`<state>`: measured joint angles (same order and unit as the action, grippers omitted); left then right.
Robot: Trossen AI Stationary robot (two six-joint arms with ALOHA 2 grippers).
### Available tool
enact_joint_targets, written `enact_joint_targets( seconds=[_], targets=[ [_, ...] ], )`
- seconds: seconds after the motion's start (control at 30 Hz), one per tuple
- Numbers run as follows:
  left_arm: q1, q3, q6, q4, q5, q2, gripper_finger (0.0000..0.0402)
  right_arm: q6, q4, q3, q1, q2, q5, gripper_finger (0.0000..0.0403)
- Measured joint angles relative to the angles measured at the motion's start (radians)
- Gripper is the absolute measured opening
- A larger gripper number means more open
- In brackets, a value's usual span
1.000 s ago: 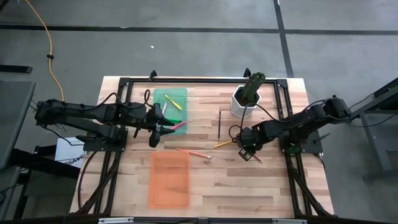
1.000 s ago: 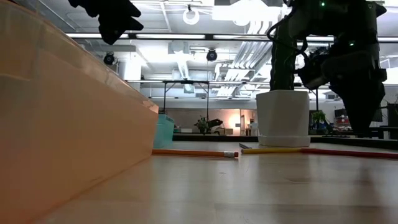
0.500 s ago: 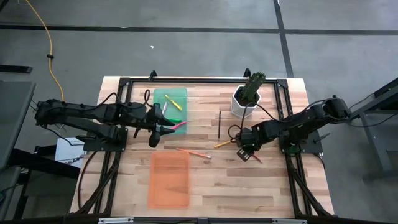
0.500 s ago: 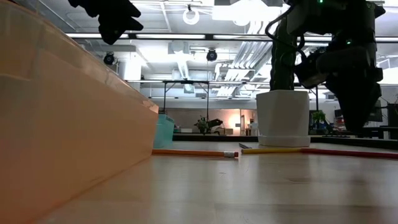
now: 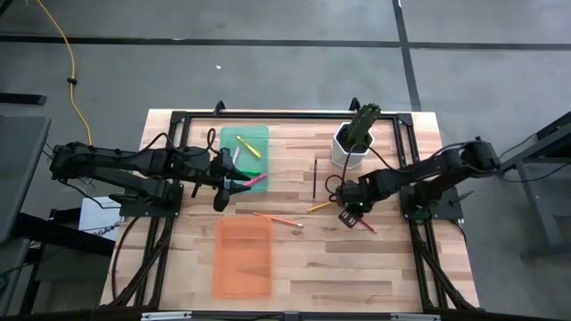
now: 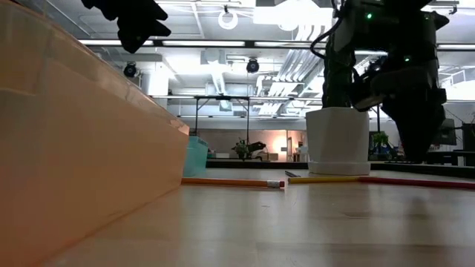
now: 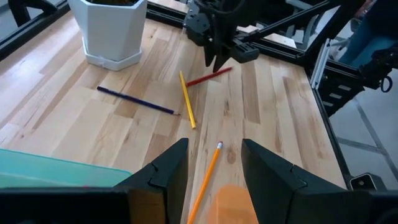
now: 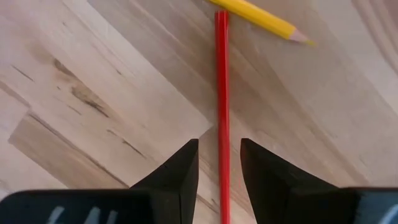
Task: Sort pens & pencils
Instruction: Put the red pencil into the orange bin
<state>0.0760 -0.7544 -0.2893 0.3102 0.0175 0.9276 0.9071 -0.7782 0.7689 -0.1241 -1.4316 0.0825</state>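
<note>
On the wooden table [image 5: 393, 267], an orange tray [image 5: 243, 259] sits near and a green tray [image 5: 234, 135] far, left of a white plant pot [image 5: 349, 148]. The left gripper [image 5: 234, 175], fingers apart, hovers beside the green tray holding the pens [image 5: 249, 146]. The right gripper [image 5: 350, 217] hangs with fingers apart astride the red pencil [image 8: 222, 93]; the yellow pencil [image 7: 186, 99], dark pencil [image 7: 135, 100] and orange pencil [image 7: 204, 177] lie between the arms.

Four thin pencils, red [image 8: 222, 93], yellow [image 7: 186, 99], orange [image 7: 205, 174] and dark [image 7: 137, 100], lie flat on the wooden tabletop; thicker pens [image 5: 243, 152] lie in the green tray.
</note>
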Motion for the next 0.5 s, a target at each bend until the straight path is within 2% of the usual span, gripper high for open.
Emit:
enact_joint_targets(
  seconds=[0.5],
  targets=[
    [0.000, 0.000, -0.007, 0.000, -0.002, 0.000, 0.0137, -0.052, -0.020, 0.000, 0.026, -0.015, 0.035, 0.0110]
  ],
)
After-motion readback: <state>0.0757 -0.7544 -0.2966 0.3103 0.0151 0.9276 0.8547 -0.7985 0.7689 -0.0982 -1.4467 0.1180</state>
